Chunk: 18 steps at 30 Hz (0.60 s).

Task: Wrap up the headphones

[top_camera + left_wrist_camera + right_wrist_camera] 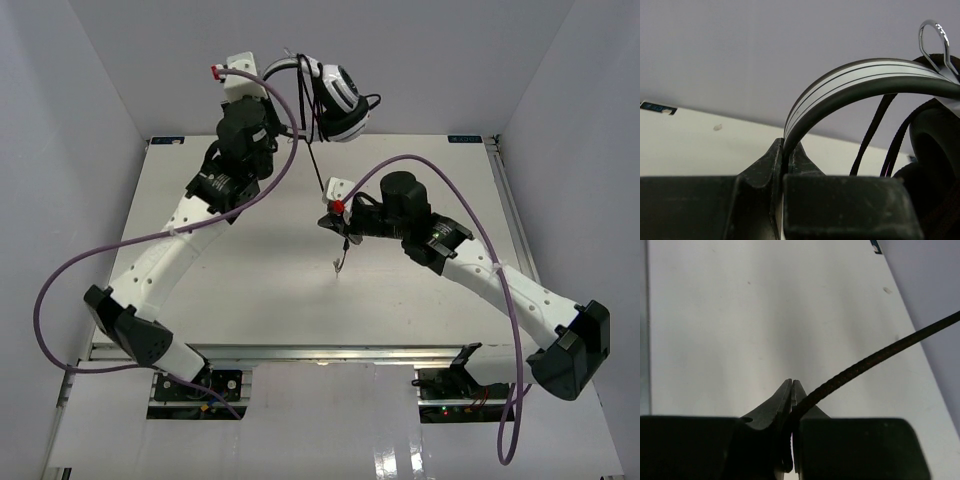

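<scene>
The black-and-white headphones [338, 90] hang in the air high above the table's far edge. My left gripper [283, 95] is shut on their headband [850, 82], which arcs up from between the jaws in the left wrist view. The thin black cord [315, 160] is looped over the headset and runs down to my right gripper [332, 222], which is shut on the cord [875, 360]. The frayed end [339, 263] dangles below that gripper, just above the table.
The white table [250, 280] lies below both arms. Thick purple cables [80, 270] loop off the left arm and off the right arm [515, 330]. Grey walls stand close at the back and sides.
</scene>
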Tool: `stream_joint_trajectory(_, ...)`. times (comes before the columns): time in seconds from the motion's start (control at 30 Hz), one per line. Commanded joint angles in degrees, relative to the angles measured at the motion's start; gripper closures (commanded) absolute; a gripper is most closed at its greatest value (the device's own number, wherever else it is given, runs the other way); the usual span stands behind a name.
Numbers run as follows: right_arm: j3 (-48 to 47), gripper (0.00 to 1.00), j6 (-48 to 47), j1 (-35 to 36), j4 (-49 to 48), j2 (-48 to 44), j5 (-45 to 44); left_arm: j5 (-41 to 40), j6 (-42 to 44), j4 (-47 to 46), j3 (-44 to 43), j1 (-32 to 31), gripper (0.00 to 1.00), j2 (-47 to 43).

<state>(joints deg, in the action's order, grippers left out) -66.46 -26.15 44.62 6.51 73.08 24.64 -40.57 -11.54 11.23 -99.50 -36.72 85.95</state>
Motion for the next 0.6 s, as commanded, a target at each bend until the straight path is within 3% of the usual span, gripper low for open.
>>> stream_joint_trajectory(0.0,-7.64,0.92,-15.73,1.52,12.55,-3.06,-17.89,-1.0,3.4,1.8,4.76,2.3,1.0,1.59)
stream_joint_trajectory(0.3,-17.32,0.92,-26.66,-0.2,9.81,1.11,-32.96,11.79,7.81,3.61,22.83,2.89,1.0,-1.89)
stream_joint_trajectory(0.47,-15.2,0.88,-26.32,-4.11,7.38,3.73,-30.97,22.45,13.63,3.79,29.09,2.89,1.0,-9.38)
stream_joint_trajectory(0.57,-14.15,0.84,-22.6,-9.39,6.5,5.93,-23.81,28.37,16.82,4.41,31.39,2.89,1.0,-13.88)
